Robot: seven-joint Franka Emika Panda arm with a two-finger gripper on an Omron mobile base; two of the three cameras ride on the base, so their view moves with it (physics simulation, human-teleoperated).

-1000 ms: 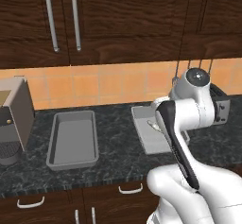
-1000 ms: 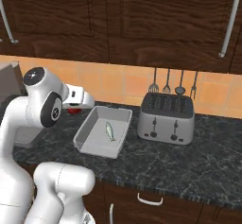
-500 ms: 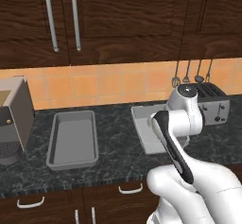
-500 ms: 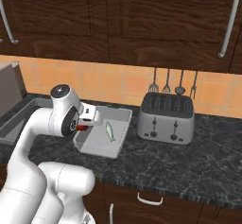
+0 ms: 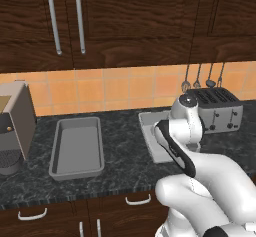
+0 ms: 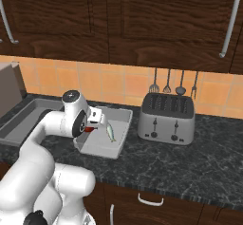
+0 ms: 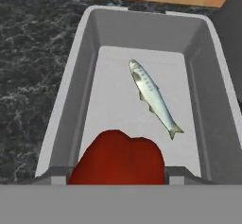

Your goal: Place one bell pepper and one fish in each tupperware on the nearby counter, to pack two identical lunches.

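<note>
A red bell pepper (image 7: 118, 159) sits low in the hand view, and my gripper (image 6: 93, 124) is shut on it. It hangs over the near end of the right tupperware (image 7: 71, 90), a light-grey tray on the dark counter (image 6: 190, 162). A silver fish (image 7: 153, 98) lies on that tray's floor, just beyond the pepper. From the right base view the fish (image 6: 110, 132) shows beside the pepper (image 6: 88, 129). The second tupperware (image 5: 77, 148) stands to the left with nothing in it. My arm hides most of the right tupperware (image 5: 149, 137) in the left base view.
A steel toaster (image 6: 166, 118) stands right of the right tray, with utensils hanging on the tiled wall above it. A grey coffee machine (image 5: 12, 126) sits at the counter's far left. Dark wooden cabinets hang overhead.
The arm has swung down and to the right, carrying the bell pepper from the left of the right tupperware to above its near end. The trays and fish have not moved.
</note>
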